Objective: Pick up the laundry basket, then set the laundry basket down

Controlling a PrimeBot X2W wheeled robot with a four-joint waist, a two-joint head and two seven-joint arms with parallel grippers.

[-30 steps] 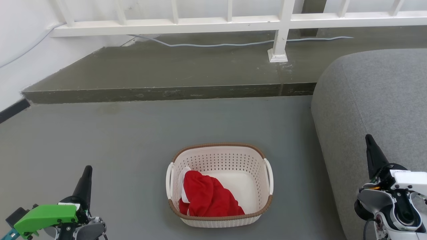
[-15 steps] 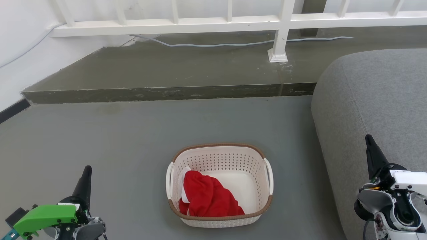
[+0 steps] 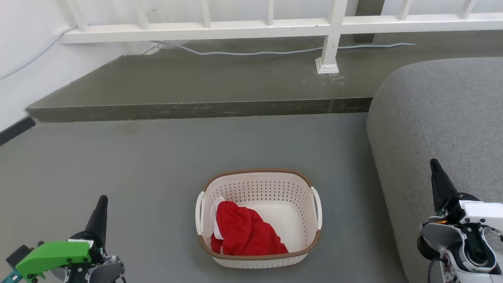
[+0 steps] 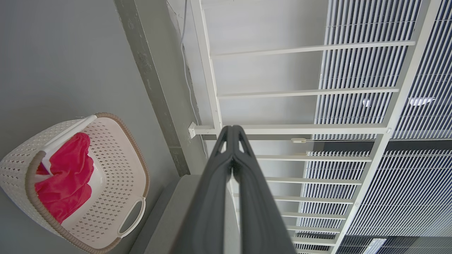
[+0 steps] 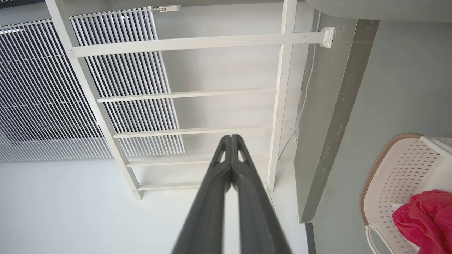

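The laundry basket (image 3: 259,184) stands on the grey floor in the lower middle of the head view, cream-white with perforated sides, a brown rim and a white handle on each side. A red cloth (image 3: 243,232) lies in its near left part. My left gripper (image 3: 101,204) is at the lower left, well apart from the basket, its fingers pressed together and empty. My right gripper (image 3: 435,167) is at the lower right in front of the sofa, also shut and empty. The basket (image 4: 116,155) is at the left of the left wrist view and the basket (image 5: 399,169) at the right edge of the right wrist view.
A grey sofa (image 3: 444,118) fills the right side, close to the basket. Behind the basket a raised concrete step (image 3: 196,108) crosses the floor, with a white railing (image 3: 330,35) and a grey cable (image 3: 275,51) on it. A white wall (image 3: 23,63) borders the left.
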